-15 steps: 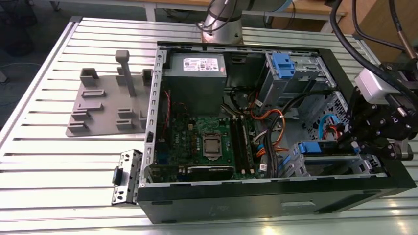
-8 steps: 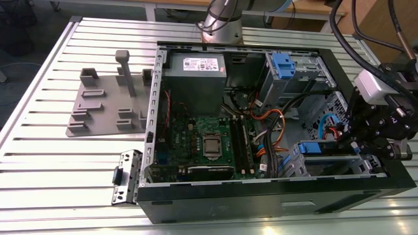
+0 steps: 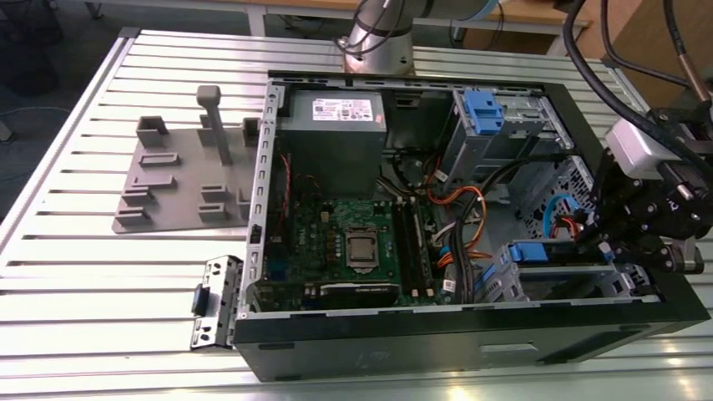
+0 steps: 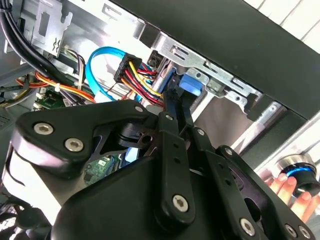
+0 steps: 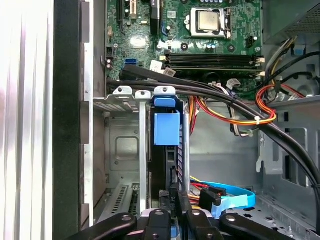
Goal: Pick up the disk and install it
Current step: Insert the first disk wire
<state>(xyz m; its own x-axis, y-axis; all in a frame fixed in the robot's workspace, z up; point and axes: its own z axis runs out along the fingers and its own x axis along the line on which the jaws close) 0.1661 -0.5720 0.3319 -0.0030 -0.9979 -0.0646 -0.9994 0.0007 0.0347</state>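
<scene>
1. pincer point(image 3: 624, 251) sits down inside the open computer case point(image 3: 368, 355), at the drive cage by the case's front corner; its dark linkage shows in both wrist views

2. the pincer is nearly closed; cannot tell whether it has a grip: any contact at the tips is lost among its own links and the cage

3. disk point(image 5: 167, 150) stands on edge in the cage slot right ahead of the pincer, blue rail tab point(image 5: 166, 128) facing up and out; looks mostly seated between the cage walls

4. step in hand, as I judge it: the install part, with the pick-up already done; what remains calls for a straight push along the slot so the rails stay in their guides

5. close by: red-yellow power cable bundle point(image 4: 137, 75) and blue data cable point(image 4: 102, 62) just beside the pincer, thick black cables point(image 5: 210, 95) crossing over the cage mouth; these could snag

6. further out: motherboard point(image 3: 351, 242), power supply box point(image 3: 332, 125), second blue-tabbed bay point(image 3: 482, 109)

7. outside the case on the slatted surface point(image 3: 67, 276): grey slotted stand point(image 3: 184, 180), well apart

8. a person's fingers point(image 4: 287, 187) near a blue-ringed knob point(image 4: 299, 172), past the case edge
</scene>
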